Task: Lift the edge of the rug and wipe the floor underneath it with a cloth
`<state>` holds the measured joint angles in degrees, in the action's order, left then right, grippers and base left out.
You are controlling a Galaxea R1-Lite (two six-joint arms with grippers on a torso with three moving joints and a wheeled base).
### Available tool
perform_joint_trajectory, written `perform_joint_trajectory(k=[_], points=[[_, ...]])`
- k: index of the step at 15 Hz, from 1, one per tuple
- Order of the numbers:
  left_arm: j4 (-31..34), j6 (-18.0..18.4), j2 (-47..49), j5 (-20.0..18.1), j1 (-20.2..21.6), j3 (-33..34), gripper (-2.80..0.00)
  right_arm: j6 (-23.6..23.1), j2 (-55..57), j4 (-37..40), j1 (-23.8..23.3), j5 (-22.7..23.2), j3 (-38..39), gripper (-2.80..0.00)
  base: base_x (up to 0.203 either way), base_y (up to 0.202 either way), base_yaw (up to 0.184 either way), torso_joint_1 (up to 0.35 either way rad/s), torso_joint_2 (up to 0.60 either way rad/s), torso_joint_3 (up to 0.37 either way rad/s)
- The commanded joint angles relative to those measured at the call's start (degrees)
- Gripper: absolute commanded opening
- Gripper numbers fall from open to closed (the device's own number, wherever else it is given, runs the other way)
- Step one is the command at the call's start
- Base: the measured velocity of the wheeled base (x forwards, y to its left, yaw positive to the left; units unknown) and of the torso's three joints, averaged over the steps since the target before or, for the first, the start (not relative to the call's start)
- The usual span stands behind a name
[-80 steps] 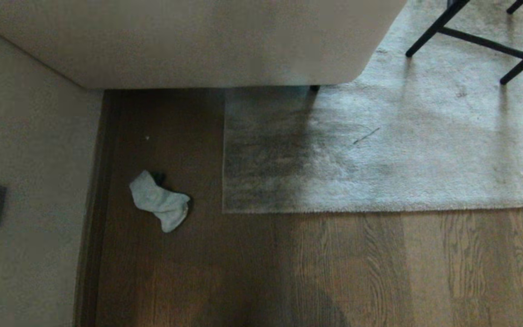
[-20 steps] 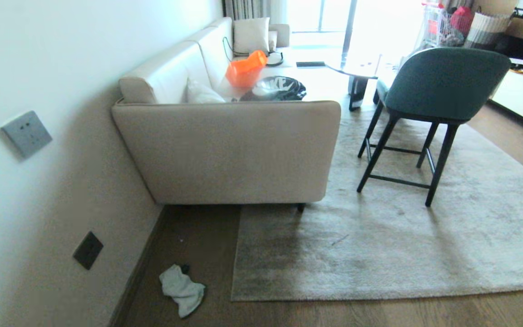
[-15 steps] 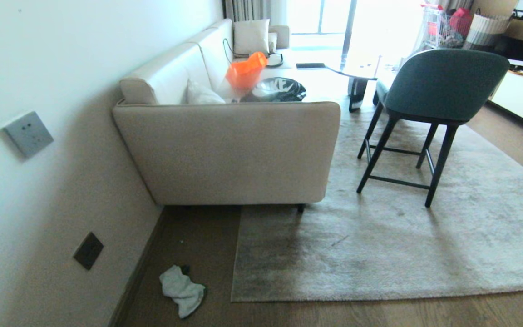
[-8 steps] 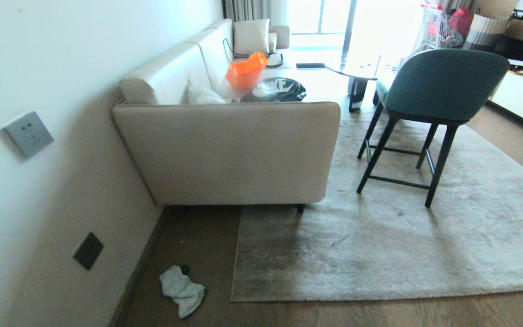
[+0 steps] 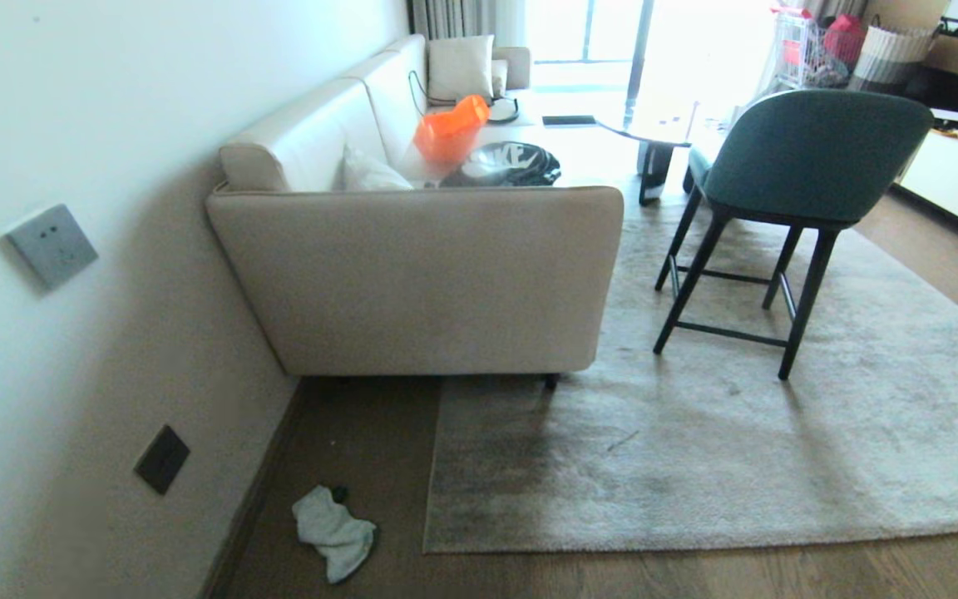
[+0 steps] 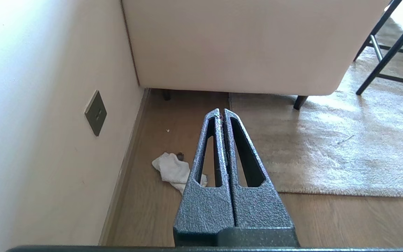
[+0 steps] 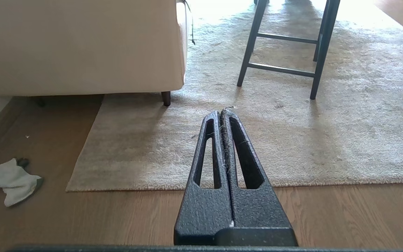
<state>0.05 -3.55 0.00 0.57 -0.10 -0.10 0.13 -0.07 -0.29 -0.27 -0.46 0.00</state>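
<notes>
The cloth [image 5: 333,532] lay crumpled on the floor [image 5: 362,441], in the strip of bare boards between the wall's skirting and the rug edge [image 5: 431,491], apart from both and nearer the viewer than the sofa [image 5: 421,274]. A small dark scrap touched the cloth on the side toward the sofa. The rug lay flat, its square corner in front of the sofa's end panel and its far side running under the sofa's dark foot; a dark-legged green chair [image 5: 803,166] stood on the rug beyond the sofa's corner. Neither arm showed in the head view. The left gripper [image 6: 221,112] hung above the floor with its fingers pressed together and empty, the cloth lying below and beside them. The right gripper [image 7: 221,113] was likewise closed on nothing, raised over the rug's near border, well apart from the cloth.
</notes>
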Motion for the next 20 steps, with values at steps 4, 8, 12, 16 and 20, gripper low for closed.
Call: perform_joint_trajectory(k=[4, 8, 12, 16, 20], points=[[0.0, -0.1, 0.0, 0.0, 0.0, 0.0, -2.8, 0.0, 0.1, -0.1, 0.0, 0.0, 0.0, -2.8, 0.0, 0.0, 0.0, 0.0, 0.0, 0.0], [0.0, -0.1, 0.0, 0.0, 0.0, 0.0, -2.8, 0.0, 0.1, -0.1, 0.0, 0.1, 0.0, -2.8, 0.0, 0.0, 0.0, 0.0, 0.0, 0.0], [0.0, -0.1, 0.0, 0.0, 0.0, 0.0, -2.8, -0.1, 0.1, -0.1, 0.0, 0.0, 0.0, -2.8, 0.0, 0.0, 0.0, -0.009, -0.12, -0.134], [0.0, -0.1, 0.0, 0.0, 0.0, 0.0, -2.8, -0.3, 0.1, -0.1, 0.0, 0.1, 0.0, -2.8, 0.0, 0.0, 0.0, 0.0, -0.4, -0.387], [0.0, -0.1, 0.0, 0.0, 0.0, 0.0, -2.8, -0.3, 0.1, -0.1, 0.0, 0.1, 0.0, -2.8, 0.0, 0.0, 0.0, 0.035, -0.44, -0.392]])
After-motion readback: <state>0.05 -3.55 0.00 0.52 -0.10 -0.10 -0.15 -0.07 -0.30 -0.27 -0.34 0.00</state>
